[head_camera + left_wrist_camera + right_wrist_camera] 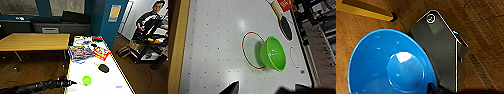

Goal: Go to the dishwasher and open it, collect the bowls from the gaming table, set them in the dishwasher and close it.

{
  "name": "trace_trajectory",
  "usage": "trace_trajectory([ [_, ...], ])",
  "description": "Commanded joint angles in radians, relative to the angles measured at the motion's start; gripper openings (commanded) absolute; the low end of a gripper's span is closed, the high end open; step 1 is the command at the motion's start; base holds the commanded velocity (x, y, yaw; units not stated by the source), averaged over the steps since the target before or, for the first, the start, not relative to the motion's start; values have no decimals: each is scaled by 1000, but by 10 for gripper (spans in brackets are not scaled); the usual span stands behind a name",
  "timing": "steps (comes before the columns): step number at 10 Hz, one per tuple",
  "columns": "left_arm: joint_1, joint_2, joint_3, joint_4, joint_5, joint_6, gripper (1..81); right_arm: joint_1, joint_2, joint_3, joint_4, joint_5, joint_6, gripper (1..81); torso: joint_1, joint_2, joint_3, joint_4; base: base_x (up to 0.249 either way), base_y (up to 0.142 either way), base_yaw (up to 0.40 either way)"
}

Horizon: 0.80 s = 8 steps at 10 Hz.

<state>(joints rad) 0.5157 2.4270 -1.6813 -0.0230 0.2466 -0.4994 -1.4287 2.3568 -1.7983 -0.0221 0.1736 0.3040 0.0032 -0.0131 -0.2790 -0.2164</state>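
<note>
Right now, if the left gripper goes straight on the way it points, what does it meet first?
Probably the green bowl: the left gripper points across the white table at it, with a bare gap between. Its height above the table is unclear.

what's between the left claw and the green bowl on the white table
Nothing: in the head view, bare white tabletop separates the left claw from the green bowl. The left wrist view shows the same dotted white surface before the bowl.

A bowl (pixel 86 80) is sitting on the worktop (pixel 100 86), with a paddle (pixel 102 67) lying behind it and boxes (pixel 80 53) farther back; a wooden table (pixel 33 41) is standing to the left.
</note>
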Motion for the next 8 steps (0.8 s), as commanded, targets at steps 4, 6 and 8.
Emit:
trace_trajectory([
  [4,-133,75,-83,-8,16,-146,811,41,-41,7,-18,-68,3,10,0,0,0,0,0,0,0],
  [6,-136,101,-133,-6,17,-177,811,44,-35,1,-18,-72,6,10,0,0,0,0,0,0,0],
  [8,-136,143,-187,-8,22,-179,811,46,-32,-4,-18,-75,6,10,0,0,0,0,0,0,0],
])
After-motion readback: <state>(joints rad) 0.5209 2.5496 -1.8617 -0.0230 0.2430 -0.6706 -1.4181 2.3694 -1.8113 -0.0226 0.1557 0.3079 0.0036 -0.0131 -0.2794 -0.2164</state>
